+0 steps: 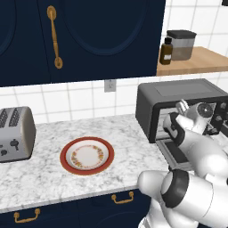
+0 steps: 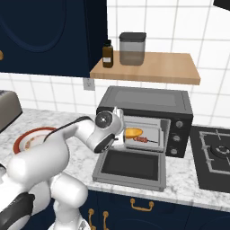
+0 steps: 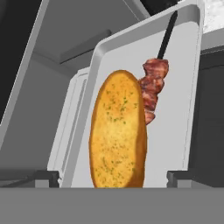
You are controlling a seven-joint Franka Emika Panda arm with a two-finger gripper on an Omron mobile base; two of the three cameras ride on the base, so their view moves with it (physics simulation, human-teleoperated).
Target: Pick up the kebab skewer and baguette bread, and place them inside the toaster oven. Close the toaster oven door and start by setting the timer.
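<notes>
Baguette bread (image 3: 118,131) and kebab skewer (image 3: 154,87) are both inside the toaster oven (image 2: 146,108); the door and the timer are still to do.
Nearest, the gripper (image 3: 113,177) has its fingers spread wide, holding nothing. Past it the golden loaf lies on a grey tray (image 3: 181,131), touching the red-brown meat chunks. The toaster oven door (image 2: 130,167) hangs down open.

There is one toaster oven (image 2: 148,108), one baguette bread (image 3: 118,131), one kebab skewer (image 3: 153,89), one grey tray (image 3: 183,105), one red-rimmed plate (image 1: 87,156), one silver toaster (image 1: 15,133), one brown bottle (image 2: 107,55), one dark-lidded jar (image 2: 132,48) and one stove (image 2: 215,155).
</notes>
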